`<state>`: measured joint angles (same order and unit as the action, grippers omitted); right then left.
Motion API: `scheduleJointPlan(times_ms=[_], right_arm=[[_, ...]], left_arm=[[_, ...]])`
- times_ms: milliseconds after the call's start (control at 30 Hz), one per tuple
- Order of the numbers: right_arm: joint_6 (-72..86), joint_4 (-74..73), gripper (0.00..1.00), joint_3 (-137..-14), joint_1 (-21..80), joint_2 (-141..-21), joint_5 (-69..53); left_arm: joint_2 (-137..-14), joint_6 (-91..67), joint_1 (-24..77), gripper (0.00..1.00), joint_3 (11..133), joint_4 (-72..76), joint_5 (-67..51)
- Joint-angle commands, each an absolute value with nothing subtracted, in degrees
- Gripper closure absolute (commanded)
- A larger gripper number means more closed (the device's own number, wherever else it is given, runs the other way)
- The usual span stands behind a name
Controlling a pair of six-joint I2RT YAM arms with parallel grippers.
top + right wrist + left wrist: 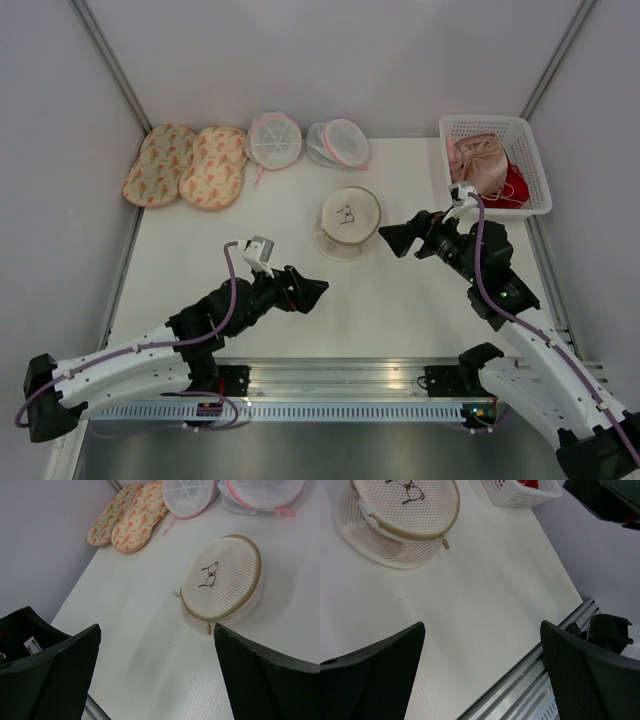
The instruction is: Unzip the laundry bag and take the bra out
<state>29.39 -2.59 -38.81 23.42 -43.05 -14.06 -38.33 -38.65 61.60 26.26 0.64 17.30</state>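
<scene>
The laundry bag (350,221) is a round cream mesh clamshell with tan edging and a small dark mark, lying mid-table. It looks zipped shut, and its tan zip pull (445,543) hangs at the near side. It also shows in the left wrist view (402,510) and the right wrist view (222,582). The bra is hidden. My left gripper (315,290) is open and empty, below and left of the bag (481,630). My right gripper (392,240) is open and empty, just right of the bag (156,630).
A white basket (540,175) at the back right holds a pinkish-beige cloth (478,160) and a red garment (514,186). Two peach floral bags (185,165) and two white mesh bags with pink trim (273,138) lie along the back. A metal rail (330,385) runs along the near edge.
</scene>
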Motion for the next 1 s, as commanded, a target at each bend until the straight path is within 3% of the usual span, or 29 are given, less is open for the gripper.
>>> scheduleJointPlan(times_ms=[0, 300, 667, 800, 967], right_arm=[[30.1, -3.3, 0.02, -41.5, 23.5, -45.9, -13.2], [29.8, -1.4, 0.02, -37.6, 23.6, -43.9, -13.5], [28.0, -6.3, 0.02, -36.0, 23.6, -44.1, -10.5], [27.8, -7.3, 0.02, -35.3, 23.6, -41.9, -9.8], [27.8, -8.8, 0.02, -35.3, 23.6, -41.2, -9.1]], left_arm=[[-42.3, -41.4, 60.3, 0.00, 26.2, 4.4, 21.1], [-61.9, -51.9, 44.0, 0.00, 25.7, 23.5, 4.1], [-93.5, -67.8, 35.9, 0.00, 33.1, 62.1, -10.2], [-99.8, -69.4, 35.8, 0.00, 35.3, 64.6, -9.1], [-100.5, -67.3, 35.8, 0.00, 40.7, 51.9, -4.9]])
